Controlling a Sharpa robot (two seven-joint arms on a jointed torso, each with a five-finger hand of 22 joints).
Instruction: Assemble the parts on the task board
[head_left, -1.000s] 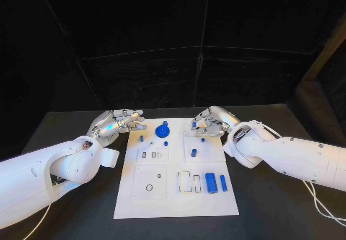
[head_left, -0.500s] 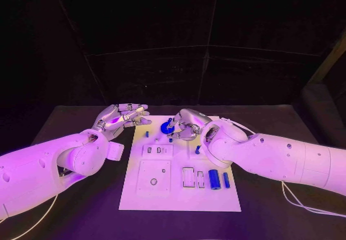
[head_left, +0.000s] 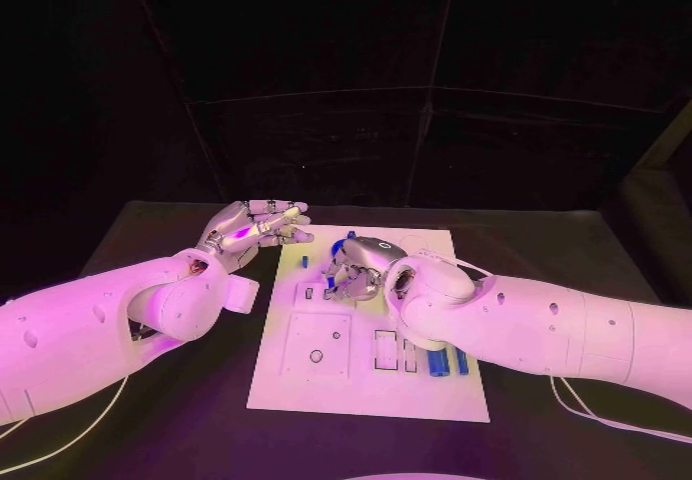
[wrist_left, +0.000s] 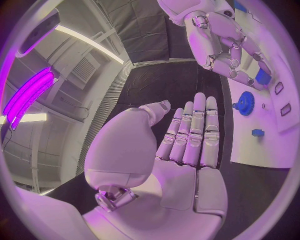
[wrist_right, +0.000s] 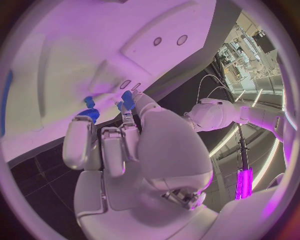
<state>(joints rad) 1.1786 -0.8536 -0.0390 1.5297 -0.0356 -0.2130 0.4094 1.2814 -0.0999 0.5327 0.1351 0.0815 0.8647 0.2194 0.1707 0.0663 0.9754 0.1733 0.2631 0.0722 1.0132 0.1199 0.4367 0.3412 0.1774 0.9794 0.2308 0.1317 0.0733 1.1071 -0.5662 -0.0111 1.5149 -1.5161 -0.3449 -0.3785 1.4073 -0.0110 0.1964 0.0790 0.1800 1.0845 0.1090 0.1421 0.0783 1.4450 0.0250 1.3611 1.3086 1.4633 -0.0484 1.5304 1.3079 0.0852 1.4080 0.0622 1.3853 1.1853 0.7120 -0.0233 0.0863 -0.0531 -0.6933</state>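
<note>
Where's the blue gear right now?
In the left wrist view the blue gear sits on the task board, just below the right hand.

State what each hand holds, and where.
Left hand: nothing, fingers apart. Right hand is over the blue gear; it grips a small blue part.

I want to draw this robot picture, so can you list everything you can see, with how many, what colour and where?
task board: one, white, middle of the table.
table: one, black, under the board.
gear: one, blue, far end of the board, by the right hand.
small pegs: a few, blue, near the gear; exact count unclear.
cylinders: blue, near right part of the board, partly behind the right arm.
left hand: silver, flat and holding nothing, left of the board.
right hand: silver, over the board's far end, fingers at a small blue part.
</note>
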